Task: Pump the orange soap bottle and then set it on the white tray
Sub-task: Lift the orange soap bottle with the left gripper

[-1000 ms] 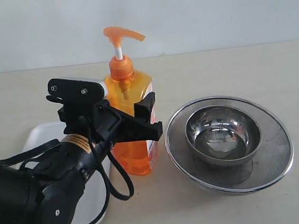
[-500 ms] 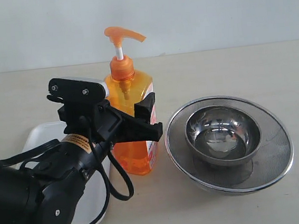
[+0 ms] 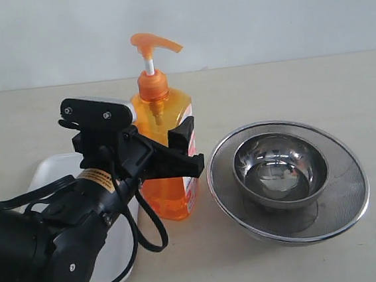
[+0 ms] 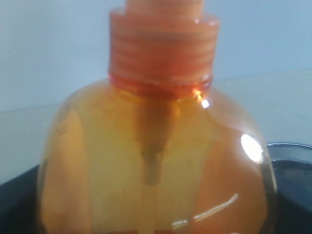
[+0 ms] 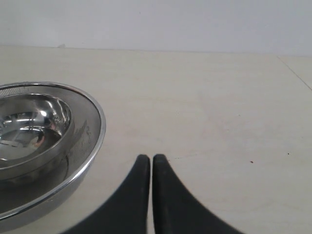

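Nearest to the exterior camera we see the black left arm (image 3: 32,256) at the lower left, with its cable (image 3: 150,228) hanging in a loop. Under and behind this arm lies the white tray (image 3: 50,171), flat on the desk (image 3: 303,90); the arm hides a large part of it.

A little further, the left end effector (image 3: 190,147) is closed on the orange soap bottle (image 3: 170,196). The black gripper body crosses the front of the bottle body and one finger shows at the right side. In the left wrist view the bottle (image 4: 156,165) fills almost the whole picture, and the dark fingers show only at the two lower corners.

The bottle is upright and its base seems to rest on the desk, just beside the right edge of the tray, not on it. A white and red label (image 3: 192,187) is on the side that faces the strainer. The white stem (image 3: 147,66) is visible above the collar, and the orange pump head (image 3: 155,44) points its spout to the right of the view.

To the right of the bottle, close but not touching, stands the mesh strainer (image 3: 345,186) with the steel bowl (image 3: 280,169) inside it.

In the right wrist view, the right end effector (image 5: 147,161) holds nothing; its two black fingers are pressed together with only a thin line between them. Beyond them lies bare desk, and to one side the strainer (image 5: 92,131) with the bowl (image 5: 29,122). Behind everything is a pale wall (image 3: 262,14).
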